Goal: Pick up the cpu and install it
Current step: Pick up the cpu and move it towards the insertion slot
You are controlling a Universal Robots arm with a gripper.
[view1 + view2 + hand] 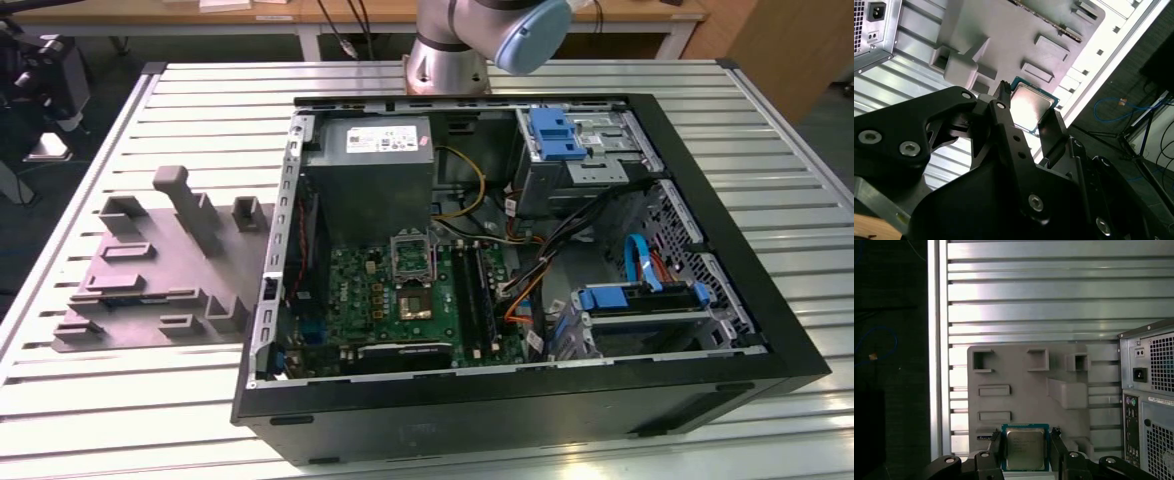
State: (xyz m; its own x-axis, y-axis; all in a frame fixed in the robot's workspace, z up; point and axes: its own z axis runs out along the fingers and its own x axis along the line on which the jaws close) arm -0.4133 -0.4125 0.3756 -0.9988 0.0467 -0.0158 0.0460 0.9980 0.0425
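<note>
The cpu (1025, 450) is a flat square chip with a silvery top and blue-green rim, and it sits between the two black fingers (995, 446) of my gripper (1025, 439), which is shut on it. In the second wrist view the cpu (1035, 100) is likewise clamped by the gripper (1028, 104). It hangs high above the grey plastic fixture (1024, 390), which lies on the slatted table. In the exterior view the metal-framed socket (411, 258) lies on the green board (380, 305) inside the open computer case (747, 330).
The grey fixture (147, 270) lies at the exterior view's left, beside the case. The case holds a power supply (387, 160), blue drive brackets (557, 132) and loose cables (534, 270). The arm's base (447, 60) stands behind the case. The table's edge (936, 340) runs beside the fixture.
</note>
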